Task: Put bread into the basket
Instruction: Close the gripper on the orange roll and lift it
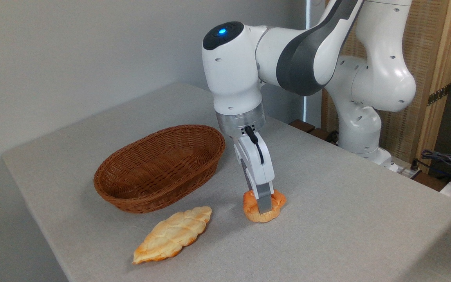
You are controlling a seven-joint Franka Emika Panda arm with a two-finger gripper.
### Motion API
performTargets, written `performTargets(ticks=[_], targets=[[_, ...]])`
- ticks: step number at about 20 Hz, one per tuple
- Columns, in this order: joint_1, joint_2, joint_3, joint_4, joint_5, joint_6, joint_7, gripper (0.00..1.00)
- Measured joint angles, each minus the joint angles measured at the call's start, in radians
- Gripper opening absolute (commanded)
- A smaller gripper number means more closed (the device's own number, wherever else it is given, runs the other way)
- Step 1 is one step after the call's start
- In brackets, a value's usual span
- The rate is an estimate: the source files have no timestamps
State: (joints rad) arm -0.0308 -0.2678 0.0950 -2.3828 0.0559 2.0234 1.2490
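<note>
Nearest the camera, a flat braided loaf [173,239] is laid on the table [347,235]. Just beyond, to the right, the bread [276,203] is gripped between the fingers of the gripper [264,207]; it is touching the cloth. Farther back left, the basket [160,167] is seen, apart from the bread.
</note>
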Motion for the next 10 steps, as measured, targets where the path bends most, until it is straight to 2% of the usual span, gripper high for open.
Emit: performTargets(ticks=[4, 7, 10], targets=[[0.0, 0.0, 0.0, 0.001, 0.0, 0.0, 0.0, 0.58], [0.0, 0.0, 0.004, 0.025, 0.0, -0.014, 0.0, 0.51], [-0.001, 0.01, 0.004, 0.107, 0.0, -0.103, -0.001, 0.51]])
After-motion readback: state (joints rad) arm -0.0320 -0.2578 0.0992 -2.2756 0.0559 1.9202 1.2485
